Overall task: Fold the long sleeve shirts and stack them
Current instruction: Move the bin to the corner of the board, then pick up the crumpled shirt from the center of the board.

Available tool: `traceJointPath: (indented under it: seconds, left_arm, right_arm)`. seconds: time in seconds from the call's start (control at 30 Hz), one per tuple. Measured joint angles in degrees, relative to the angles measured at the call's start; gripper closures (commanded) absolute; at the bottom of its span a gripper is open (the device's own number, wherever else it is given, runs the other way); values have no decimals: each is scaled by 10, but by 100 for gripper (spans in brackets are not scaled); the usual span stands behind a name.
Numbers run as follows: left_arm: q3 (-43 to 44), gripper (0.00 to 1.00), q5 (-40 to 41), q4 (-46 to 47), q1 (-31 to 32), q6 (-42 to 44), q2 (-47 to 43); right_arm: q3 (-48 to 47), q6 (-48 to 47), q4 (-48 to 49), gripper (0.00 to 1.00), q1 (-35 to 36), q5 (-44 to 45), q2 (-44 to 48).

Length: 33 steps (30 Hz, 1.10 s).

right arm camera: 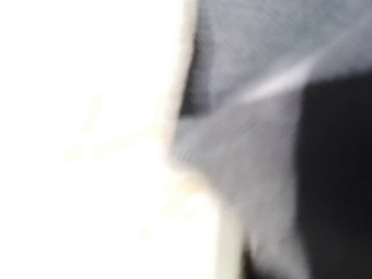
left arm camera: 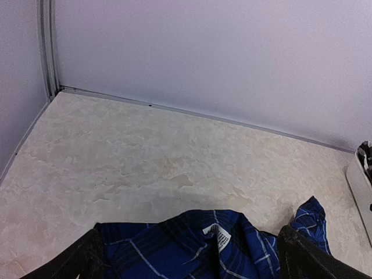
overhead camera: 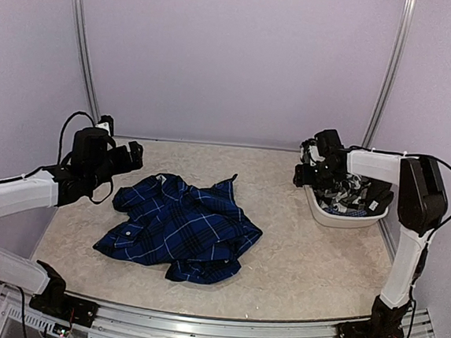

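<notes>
Heaped blue shirt (overhead camera: 181,228) mid-table, checked shirt (overhead camera: 351,194) in the basket (overhead camera: 339,221)
My left gripper (overhead camera: 136,156) hangs wide open and empty beside the blue shirt. My right gripper (overhead camera: 302,174) is at the far-right basket; I cannot tell its fingers. It could snag cloth and tip the basket.

Tag (left arm camera: 221,237) on blue shirt (left arm camera: 157,256): illegible.

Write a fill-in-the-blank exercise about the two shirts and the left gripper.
1. The blue shirt lies crumpled on the ____.
2. The checked shirt sits in a tub whose colour is ____.
3. The left gripper hangs over the blue shirt's edge, its jaws ____ and holding nothing.
Missing words: table; white; open.
</notes>
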State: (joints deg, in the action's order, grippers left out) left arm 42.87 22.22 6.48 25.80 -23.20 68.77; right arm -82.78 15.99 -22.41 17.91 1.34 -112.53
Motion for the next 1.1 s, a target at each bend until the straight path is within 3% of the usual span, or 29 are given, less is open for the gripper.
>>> traceJointPath:
  seconds: [0.1, 0.23, 0.43, 0.8, 0.97, 1.1]
  left_arm:
    - [5, 1, -40, -6, 11, 9, 12]
    - [11, 2, -100, -18, 20, 17, 29]
    - [12, 4, -177, -67, 32, 6, 45]
    - [-37, 2, -163, -98, 39, -56, -9]
    - [-36, 1, -148, -98, 38, -66, -17]
    - [-36, 1, -142, -99, 37, -69, -17]
  right_arm:
    - [31, -16, 5, 10, 19, -2, 40]
    - [61, -43, 9, 10, 93, 0, 124]
    - [70, -80, 43, 9, 231, -97, 209]
    - [48, -202, 3, 10, 399, -158, 103]
    - [-24, -236, -33, 20, 436, -134, 26]
    - [-94, -253, -59, 48, 452, -77, -36]
